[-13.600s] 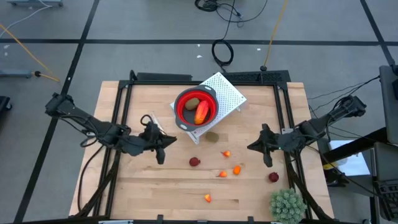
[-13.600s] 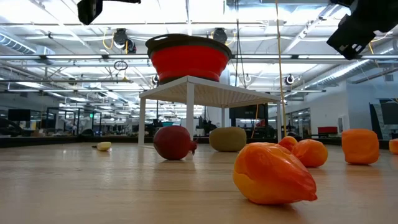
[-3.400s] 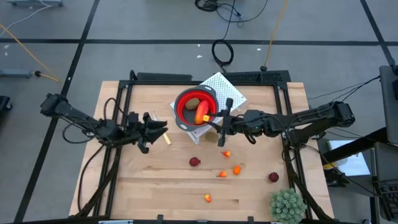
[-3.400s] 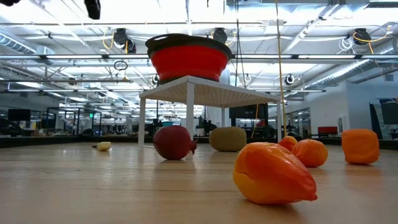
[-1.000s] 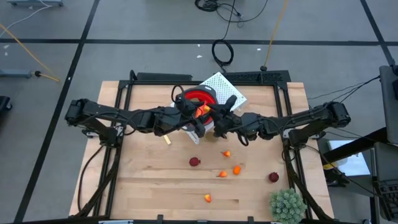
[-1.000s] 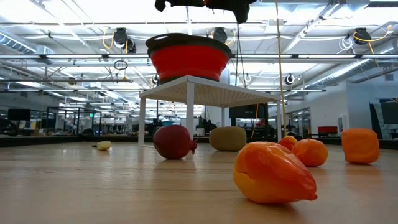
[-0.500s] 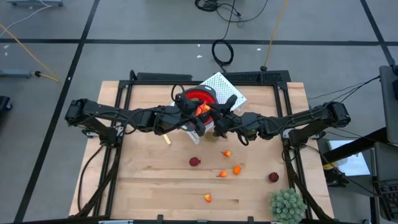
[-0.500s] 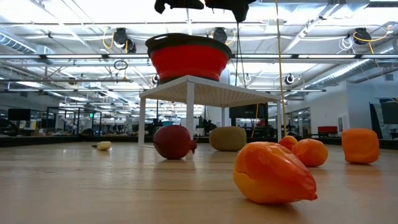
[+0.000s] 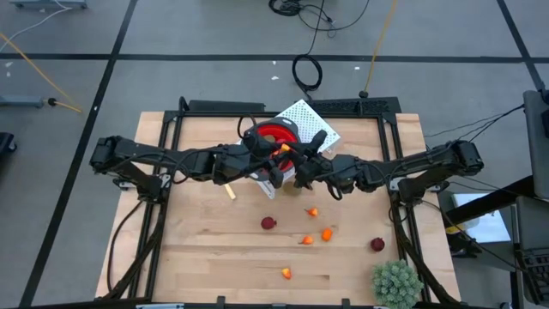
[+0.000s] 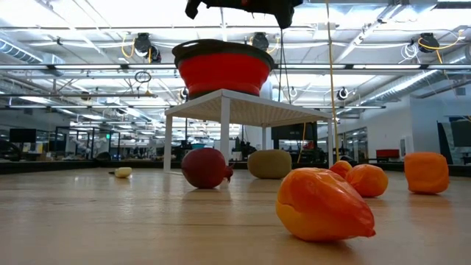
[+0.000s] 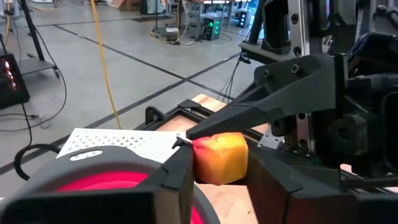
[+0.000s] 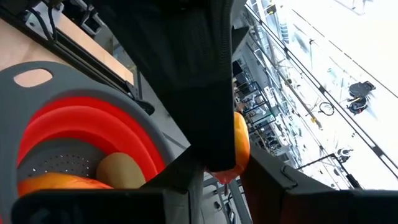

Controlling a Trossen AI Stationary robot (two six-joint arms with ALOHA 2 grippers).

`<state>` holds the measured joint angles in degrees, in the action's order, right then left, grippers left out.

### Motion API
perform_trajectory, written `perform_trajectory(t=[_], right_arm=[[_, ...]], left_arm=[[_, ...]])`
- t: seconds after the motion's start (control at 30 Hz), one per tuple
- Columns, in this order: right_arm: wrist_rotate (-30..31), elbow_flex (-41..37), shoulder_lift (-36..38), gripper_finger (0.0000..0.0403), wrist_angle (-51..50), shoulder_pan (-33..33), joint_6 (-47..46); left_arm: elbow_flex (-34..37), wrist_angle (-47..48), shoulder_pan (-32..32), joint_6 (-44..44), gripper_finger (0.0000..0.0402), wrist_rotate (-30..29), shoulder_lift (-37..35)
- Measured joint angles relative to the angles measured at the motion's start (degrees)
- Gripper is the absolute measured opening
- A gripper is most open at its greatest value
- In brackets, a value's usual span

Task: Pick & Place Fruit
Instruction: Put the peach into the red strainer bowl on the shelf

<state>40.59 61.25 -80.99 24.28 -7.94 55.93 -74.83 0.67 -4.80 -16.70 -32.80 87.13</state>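
Both grippers meet above the red bowl point(image 9: 271, 140) on the white stand point(image 9: 310, 124). Left gripper point(image 11: 217, 163) and right gripper point(image 12: 219, 167) jaws each pinch one orange-yellow fruit piece point(image 11: 219, 158). Fruit pieces lie loose on the tabletop point(image 9: 197, 249): four orange bits point(image 9: 327, 233), two dark red balls point(image 9: 268, 223), one brown-green fruit.

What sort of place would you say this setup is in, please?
Probably a large robotics lab or workshop: a wooden bench with two arms, cables on a grey floor, and open ceiling lights and ducts behind.
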Motion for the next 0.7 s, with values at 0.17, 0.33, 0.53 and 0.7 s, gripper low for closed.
perform_trajectory(t=[0.17,0.33,0.53,0.7], right_arm=[[0.36,0.09,0.02,0.0086,-1.04,0.0,-5.07],[1.45,0.09,0.02,0.0105,-1.35,-0.04,-6.07],[1.66,0.09,0.04,0.0141,-2.43,-0.04,-10.16],[7.96,0.08,0.04,0.0168,-3.77,-0.51,-10.28]], left_arm=[[0.02,-0.24,0.0,-0.27,0.0082,0.0,0.0],[0.02,-0.3,0.0,-0.07,0.0084,-0.22,0.0],[0.02,-0.25,0.07,0.03,0.0084,-0.68,0.0],[0.02,1.39,0.07,0.03,0.0085,-2.19,-0.02]])
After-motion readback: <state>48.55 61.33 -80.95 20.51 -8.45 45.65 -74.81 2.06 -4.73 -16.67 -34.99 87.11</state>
